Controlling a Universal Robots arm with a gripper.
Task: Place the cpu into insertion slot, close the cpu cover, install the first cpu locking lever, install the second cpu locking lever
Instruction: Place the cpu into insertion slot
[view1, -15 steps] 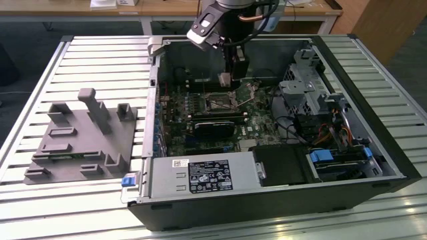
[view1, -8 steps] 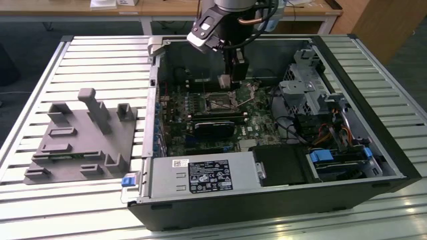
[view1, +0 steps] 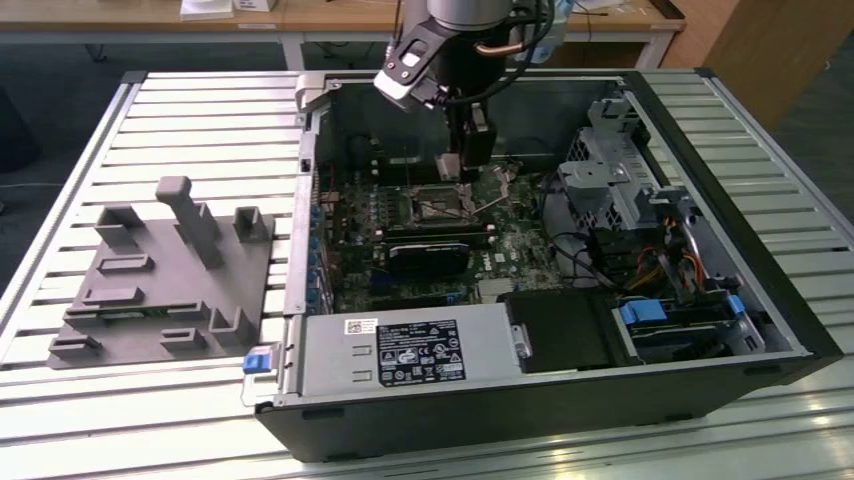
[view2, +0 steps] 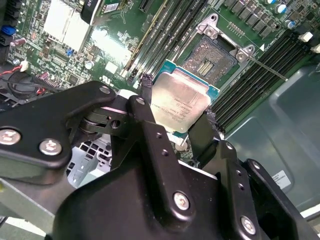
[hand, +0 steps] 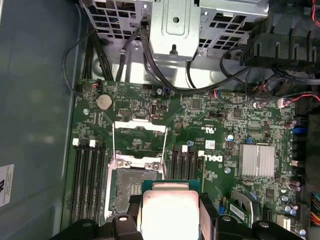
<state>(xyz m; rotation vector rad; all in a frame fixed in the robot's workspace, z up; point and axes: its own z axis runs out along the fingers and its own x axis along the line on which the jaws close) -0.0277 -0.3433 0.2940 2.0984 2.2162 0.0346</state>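
Observation:
My gripper is shut on the cpu, a silvery square chip on a green carrier, with a black finger on each of two opposite sides. The chip hangs above the motherboard, close to the insertion slot, which lies open with its dark pin field bare. In the first wrist view the cpu overlaps one edge of the slot, and the cpu cover stands swung up beyond it. A thin locking lever sticks out beside the slot. In the exterior view the gripper hovers inside the case over the slot.
Long black memory slots flank the socket on both sides. A black-covered circuit card sits beside the socket. A metal drive cage and cables stand at the exterior view's right. A grey fixture lies on the table outside the case.

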